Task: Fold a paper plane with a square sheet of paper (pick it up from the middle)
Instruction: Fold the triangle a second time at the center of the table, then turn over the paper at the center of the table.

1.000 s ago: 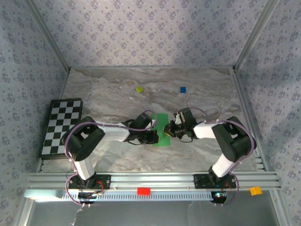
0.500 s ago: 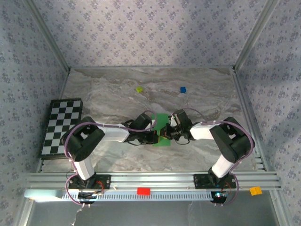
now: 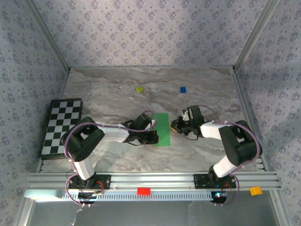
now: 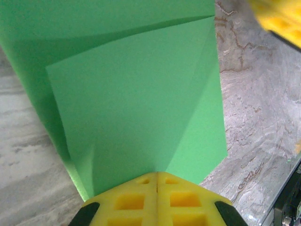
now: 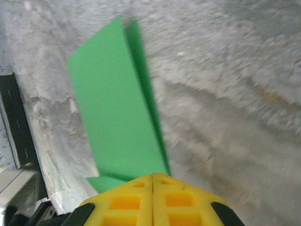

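Marbled tabletop (image 3: 117, 94) ringed by patterned walls: from above, the paper (image 3: 161, 128) lies near the middle, between the two arms, as a tall narrow green strip that looks already folded at least once. The left gripper (image 3: 153, 136) sits at its lower left edge. The right gripper (image 3: 175, 125) is just beside the right edge, apart from it. A checkerboard (image 3: 61, 127) lies far left, and two tiny blocks sit well behind, out of the way.

On the left wrist view the yellow fingers (image 4: 127, 202) are pressed together with no gap, and the paper (image 4: 141, 103) fans out from right at their tips. They seem to pinch its near edge, likely to anchor the sheet so that it cannot slide while a fold is worked. An upper layer overlaps a lower one, with a crease running away from the tips. A yellow finger of the other arm (image 4: 277, 19) shows in the top corner.

On the right wrist view the closed fingers (image 5: 183, 202) point at the paper (image 5: 117, 108) but appear to hold nothing. Its two layers gape slightly along the far edge – a fold not yet flat. My guess is that this arm is free to press that crease down next – no dart shape yet
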Motion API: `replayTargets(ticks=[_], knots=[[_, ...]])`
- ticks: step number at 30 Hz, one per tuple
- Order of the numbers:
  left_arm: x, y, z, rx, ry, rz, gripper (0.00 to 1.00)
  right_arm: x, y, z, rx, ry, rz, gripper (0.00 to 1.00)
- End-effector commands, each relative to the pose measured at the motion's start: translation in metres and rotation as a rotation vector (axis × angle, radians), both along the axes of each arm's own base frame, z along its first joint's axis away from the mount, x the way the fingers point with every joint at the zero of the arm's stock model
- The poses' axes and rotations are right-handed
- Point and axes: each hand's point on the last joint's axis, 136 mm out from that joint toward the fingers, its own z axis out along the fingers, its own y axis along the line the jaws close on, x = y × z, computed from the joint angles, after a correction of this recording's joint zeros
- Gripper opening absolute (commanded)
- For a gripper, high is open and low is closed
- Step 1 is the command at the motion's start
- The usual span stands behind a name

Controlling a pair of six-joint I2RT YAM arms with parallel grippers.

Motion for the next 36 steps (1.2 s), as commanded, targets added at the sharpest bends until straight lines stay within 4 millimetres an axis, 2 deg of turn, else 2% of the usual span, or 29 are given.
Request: replayTargets(ticks=[1,4,6,9,13,17,22,26,32,36], knots=[[-0.004,0.007,0.011,0.029,-0.017,-0.005,0.04,-0.017,-0.004,0.009,-0.067,-0.011,-0.002,0.09],[0.010,0.003,0.039,0.017,-0.097,-0.014,0.12,-0.035,-0.007,0.011,-0.118,-0.013,-0.004,0.13],[0.020,0.002,0.053,0.012,-0.133,-0.014,0.14,-0.047,-0.010,0.010,-0.136,-0.005,-0.013,0.16],[0.034,0.002,0.058,0.011,-0.138,-0.018,0.14,-0.062,-0.010,0.009,-0.130,0.009,-0.026,0.25],[0.041,-0.003,0.046,0.021,-0.095,-0.058,0.11,-0.076,-0.008,0.008,-0.128,0.035,-0.023,0.32],[0.041,-0.007,0.030,0.049,-0.055,-0.085,0.08,-0.085,0.001,0.009,-0.112,0.059,0.012,0.36],[0.039,0.002,0.005,0.120,-0.021,-0.075,0.04,-0.093,0.012,0.005,-0.104,0.097,0.021,0.40],[0.033,0.009,-0.008,0.141,0.001,-0.067,0.03,-0.097,0.020,0.001,-0.113,0.117,0.050,0.41],[0.025,0.013,-0.017,0.129,0.030,-0.047,0.01,-0.095,0.030,-0.005,-0.130,0.139,0.072,0.41],[0.024,0.014,-0.017,0.121,0.032,-0.035,0.01,-0.091,0.028,-0.012,-0.170,0.152,0.049,0.41]])
